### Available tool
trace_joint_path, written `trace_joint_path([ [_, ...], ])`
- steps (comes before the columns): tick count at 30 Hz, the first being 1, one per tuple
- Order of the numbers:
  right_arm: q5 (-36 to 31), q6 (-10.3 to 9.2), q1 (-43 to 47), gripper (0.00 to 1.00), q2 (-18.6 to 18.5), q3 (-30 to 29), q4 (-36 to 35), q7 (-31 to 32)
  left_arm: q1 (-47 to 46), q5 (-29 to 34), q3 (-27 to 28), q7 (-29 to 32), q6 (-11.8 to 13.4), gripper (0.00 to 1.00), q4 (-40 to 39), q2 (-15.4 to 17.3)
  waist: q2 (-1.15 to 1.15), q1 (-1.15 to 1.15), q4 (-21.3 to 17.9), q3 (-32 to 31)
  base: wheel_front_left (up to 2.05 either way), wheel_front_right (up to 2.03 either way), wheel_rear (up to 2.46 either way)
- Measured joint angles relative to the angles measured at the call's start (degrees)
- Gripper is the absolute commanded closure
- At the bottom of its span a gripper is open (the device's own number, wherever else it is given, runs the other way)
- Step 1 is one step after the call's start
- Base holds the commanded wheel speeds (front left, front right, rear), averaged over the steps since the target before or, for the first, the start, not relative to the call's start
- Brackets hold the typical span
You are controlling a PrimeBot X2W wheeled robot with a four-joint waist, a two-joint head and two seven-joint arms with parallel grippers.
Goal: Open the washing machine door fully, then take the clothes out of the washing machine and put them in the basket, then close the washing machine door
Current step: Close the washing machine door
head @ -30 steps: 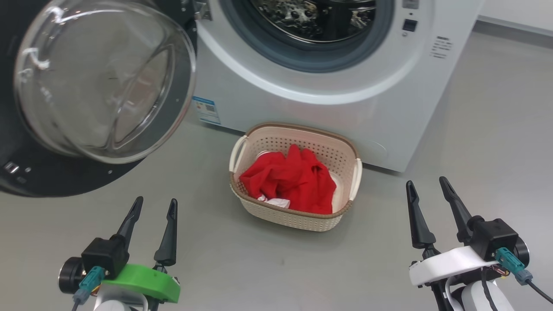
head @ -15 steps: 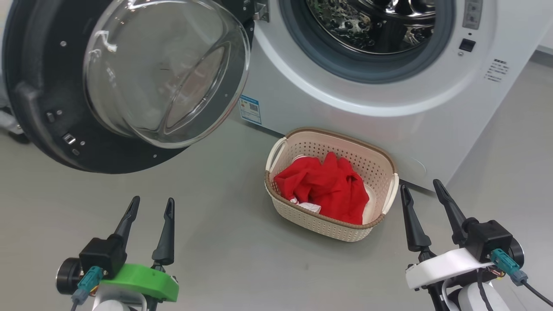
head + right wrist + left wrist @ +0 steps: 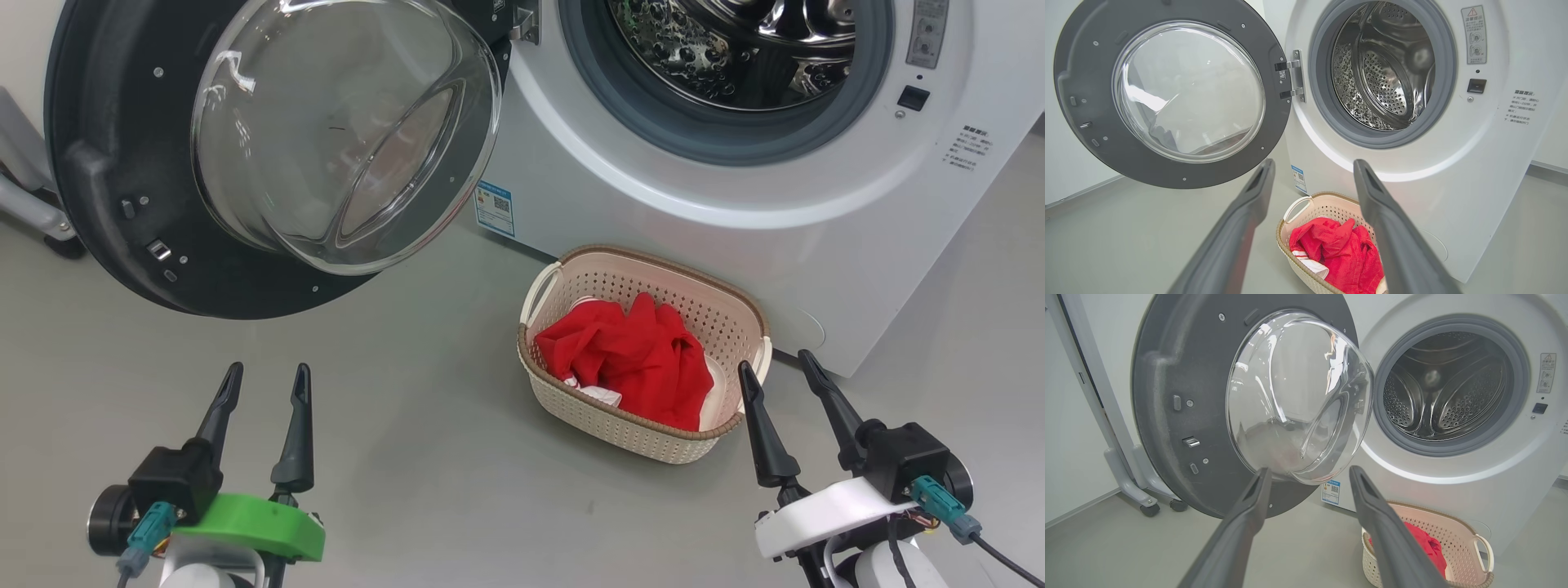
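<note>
The washing machine door (image 3: 106, 204) stands swung wide open at the upper left, its clear glass bowl bulging toward me. To its right is the white washing machine (image 3: 735, 204), and its steel drum (image 3: 735, 41) looks bare. The cream basket (image 3: 620, 429) sits on the floor against the machine's front and holds the clothes: a red garment (image 3: 637, 359) over a white one (image 3: 596, 394). My left gripper (image 3: 269, 369) is open low on the left, below the door. My right gripper (image 3: 774, 359) is open just right of the basket. Nothing sits between either pair of fingers.
A pale metal frame on castors (image 3: 1126, 473) stands behind the open door at the far left. Grey floor (image 3: 441, 457) stretches between my grippers and the basket. A blue label (image 3: 495, 208) sits low on the machine's front.
The head camera has turned, so door, machine and basket sit further right in the picture. Both grippers stay open and empty, and the clothes lie unchanged in the basket.
</note>
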Motion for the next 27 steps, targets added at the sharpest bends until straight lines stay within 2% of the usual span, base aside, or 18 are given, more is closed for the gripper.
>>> trace_joint_path([
  [27,0.0,0.15,-0.1,0.0,0.0,0.1,0.8,0.0,1.2,0.0,0.2,0.0,0.0,0.0,-0.3,0.0,0.0,0.0,-0.2,-0.2,0.0,0.0,0.0],
])
